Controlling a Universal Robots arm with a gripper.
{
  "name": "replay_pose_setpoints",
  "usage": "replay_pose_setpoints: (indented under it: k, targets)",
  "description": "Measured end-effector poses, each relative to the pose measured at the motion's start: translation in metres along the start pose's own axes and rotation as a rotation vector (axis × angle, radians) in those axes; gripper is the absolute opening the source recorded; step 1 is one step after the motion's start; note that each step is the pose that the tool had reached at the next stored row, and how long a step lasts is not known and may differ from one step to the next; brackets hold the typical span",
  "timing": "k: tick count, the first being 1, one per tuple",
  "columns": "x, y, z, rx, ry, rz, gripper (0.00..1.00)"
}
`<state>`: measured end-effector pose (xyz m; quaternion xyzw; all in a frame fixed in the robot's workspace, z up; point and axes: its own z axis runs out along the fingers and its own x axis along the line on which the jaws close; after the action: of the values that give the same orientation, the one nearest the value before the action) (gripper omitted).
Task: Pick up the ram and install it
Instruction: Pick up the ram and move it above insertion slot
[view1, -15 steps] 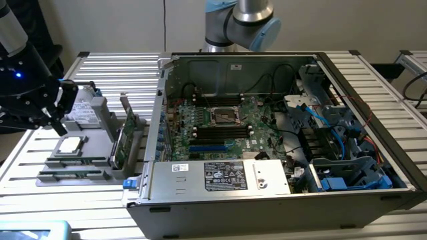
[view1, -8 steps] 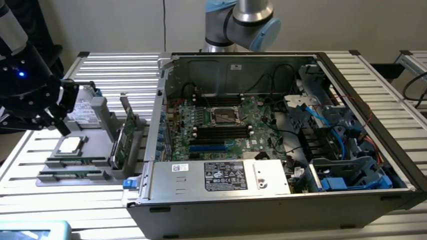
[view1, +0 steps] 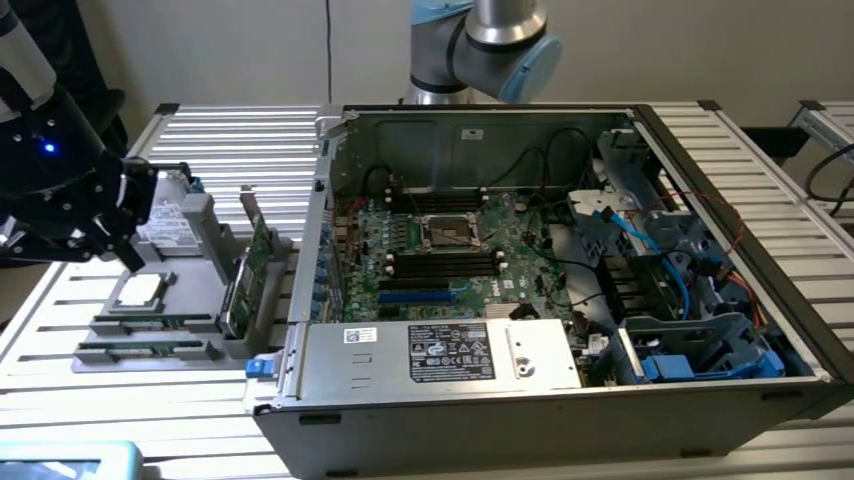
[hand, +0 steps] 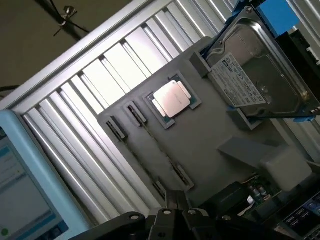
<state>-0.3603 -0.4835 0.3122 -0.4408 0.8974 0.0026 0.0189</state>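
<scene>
**Ram at rest in the tray, my gripper above it**

The ram (view1: 150, 322) lies on its long edge in a holder near the front of the grey tray (view1: 194, 280), at the exterior view's left and outside the computer case (view1: 534, 420). A second green stick (view1: 140, 349) lies parallel and just beside it, in the holder closest to the tray's front edge. In the wrist view the ram (hand: 156, 146) appears as a thin line running between end clips on the tray (hand: 210, 140).

Just behind the ram sits the square silver processor chip (view1: 140, 290) (hand: 171, 99) in its own recess. Behind that a hard drive (view1: 167, 215) (hand: 255, 75) is propped up. An expansion card (view1: 247, 280) stands upright at the tray's edge nearest the case.

My gripper (view1: 131, 262) (hand: 174, 202) hangs above the tray, over the processor chip as the exterior view has it, and apart from the ram. It is clenched, with nothing in it.

The case lies open on the slatted metal table (view1: 214, 135) (hand: 115, 65). It shows the motherboard (view1: 501, 225), with dark memory slots (view1: 443, 263) on either side of the processor socket (view1: 451, 231). The power supply (view1: 441, 352) sits along the case's near wall
</scene>
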Motion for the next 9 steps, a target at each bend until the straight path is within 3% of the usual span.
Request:
replay_pose_setpoints:
  k: [9]
  targets:
    - [0.0001,0.0001,0.0008,-0.0065,-0.0028,-0.161,0.11]
